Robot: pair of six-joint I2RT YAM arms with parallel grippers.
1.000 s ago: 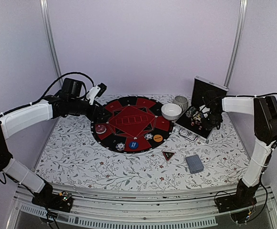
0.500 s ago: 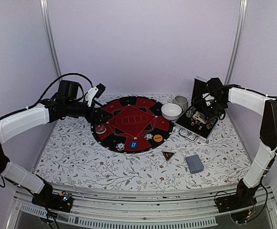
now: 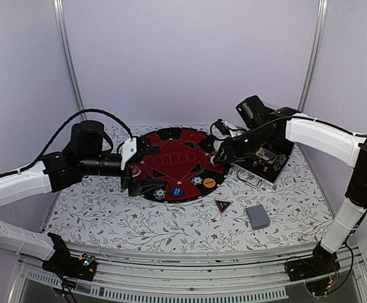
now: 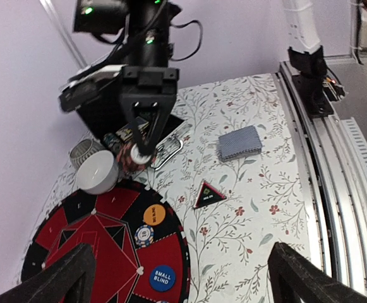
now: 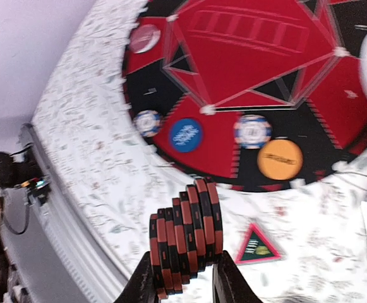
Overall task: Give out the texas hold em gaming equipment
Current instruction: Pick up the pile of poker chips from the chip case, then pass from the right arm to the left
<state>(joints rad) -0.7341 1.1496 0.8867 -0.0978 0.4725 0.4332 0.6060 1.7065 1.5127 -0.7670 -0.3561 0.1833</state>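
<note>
My right gripper point(image 5: 184, 278) is shut on a stack of several red-and-black striped poker chips point(image 5: 184, 237), held above the table; in the top view it point(image 3: 216, 159) hovers over the right side of the round red-and-black board point(image 3: 170, 163). On the board lie a blue disc point(image 3: 177, 190), an orange disc point(image 3: 210, 183), a red disc point(image 5: 144, 38) and two striped chips point(image 3: 197, 180) point(image 3: 160, 193). The triangular marker point(image 3: 223, 204) and the grey-blue cards point(image 3: 257, 216) lie on the cloth in front. My left gripper point(image 3: 138, 177) is open and empty at the board's left edge point(image 4: 183, 281).
The open black case point(image 3: 268, 165) stands at the back right behind my right arm. A white bowl point(image 4: 96, 172) and a ribbed cup point(image 4: 81, 150) sit by the board's far right edge. The table's metal front rail point(image 3: 189, 255) runs along the near side.
My right arm swung left from the case to over the board's right side, carrying the chip stack. My left arm drew back and lowered along the board's left edge.
</note>
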